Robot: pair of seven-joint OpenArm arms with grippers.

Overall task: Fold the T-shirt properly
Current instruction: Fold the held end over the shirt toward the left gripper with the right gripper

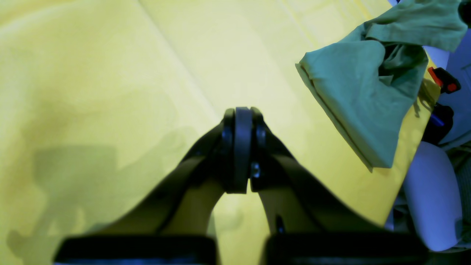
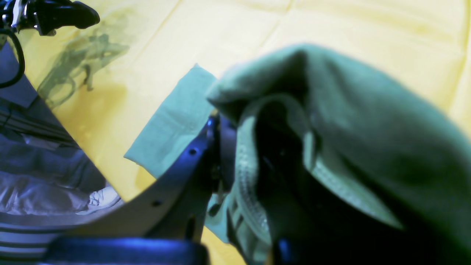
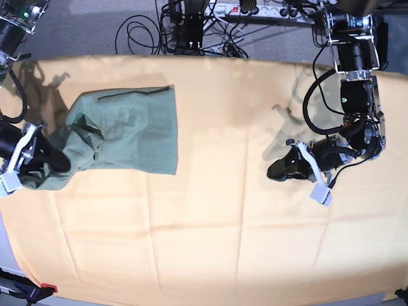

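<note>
The sage-green T-shirt [image 3: 127,131] lies at the left of the table in the base view, its right part flat and its left end bunched up. My right gripper [image 3: 60,160] is shut on that bunched end near the table's left edge. In the right wrist view the T-shirt [image 2: 349,121] drapes over the fingers [image 2: 217,147] and hides their tips. My left gripper [image 3: 273,172] hovers over the yellow cloth at the right, shut and empty. In the left wrist view its pads [image 1: 243,121] are pressed together, with the T-shirt [image 1: 349,92] far off at the upper right.
A large yellow-orange cloth [image 3: 210,242] covers the whole table. Cables and a power strip [image 3: 248,9] lie on the floor behind the far edge. A red-and-black clamp [image 3: 35,290] sits at the front left corner, and another clamp [image 1: 443,79] at the table's edge beside the shirt.
</note>
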